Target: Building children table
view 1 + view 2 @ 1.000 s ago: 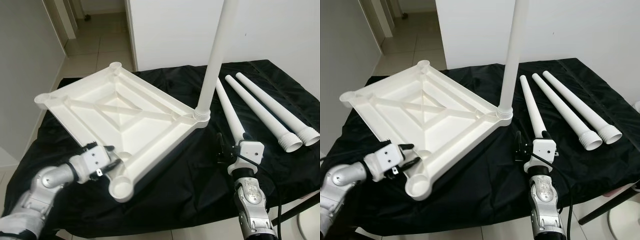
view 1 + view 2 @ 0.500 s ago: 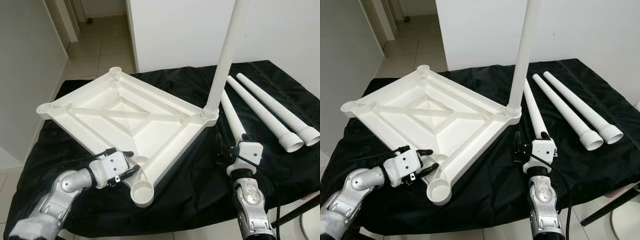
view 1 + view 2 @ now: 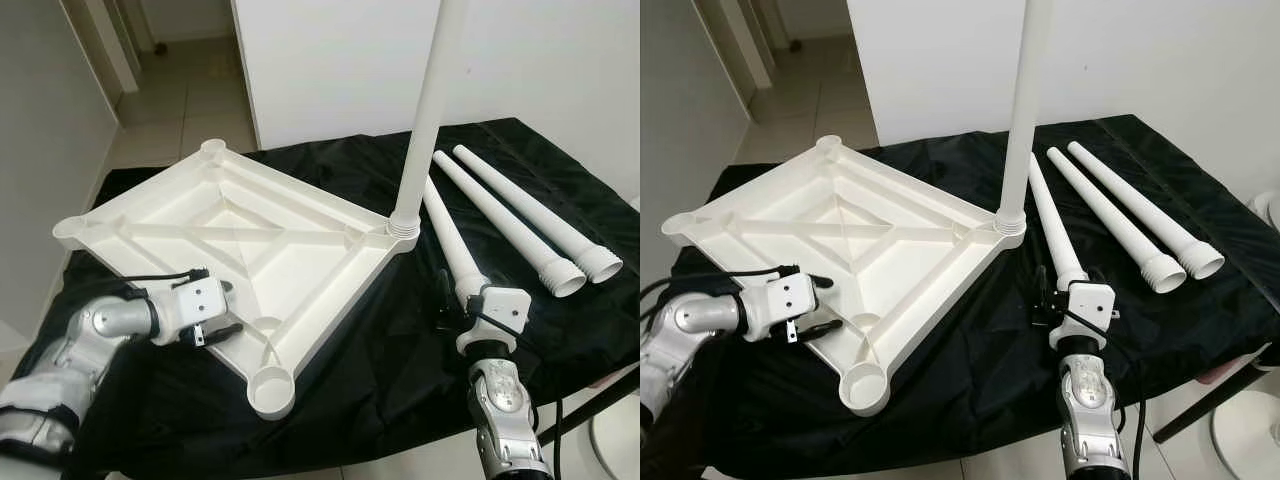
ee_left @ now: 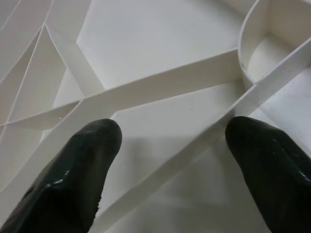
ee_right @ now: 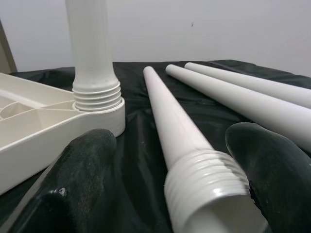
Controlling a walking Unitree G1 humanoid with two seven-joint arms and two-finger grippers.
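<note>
We see our left gripper (image 4: 170, 160) spread open over the rim of the upturned white tabletop (image 3: 240, 230), one black finger (image 4: 73, 170) either side of a rib, a corner socket (image 4: 265, 53) just ahead. Our right gripper (image 5: 170, 184) is open too — the threaded end of a loose leg (image 5: 204, 189) lies between its fingers, with the fitted upright leg (image 3: 425, 110) ahead and two more legs (image 3: 530, 220) beside on the black cloth (image 3: 400, 330).

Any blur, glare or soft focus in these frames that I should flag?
Both eye views are sharp and evenly lit, and the black cloth keeps its folds. In the left wrist view the left end effector fingertips are soft, with glossy highlights, against the tabletop. In the right wrist view the threaded leg end nearest the lens is slightly soft.
</note>
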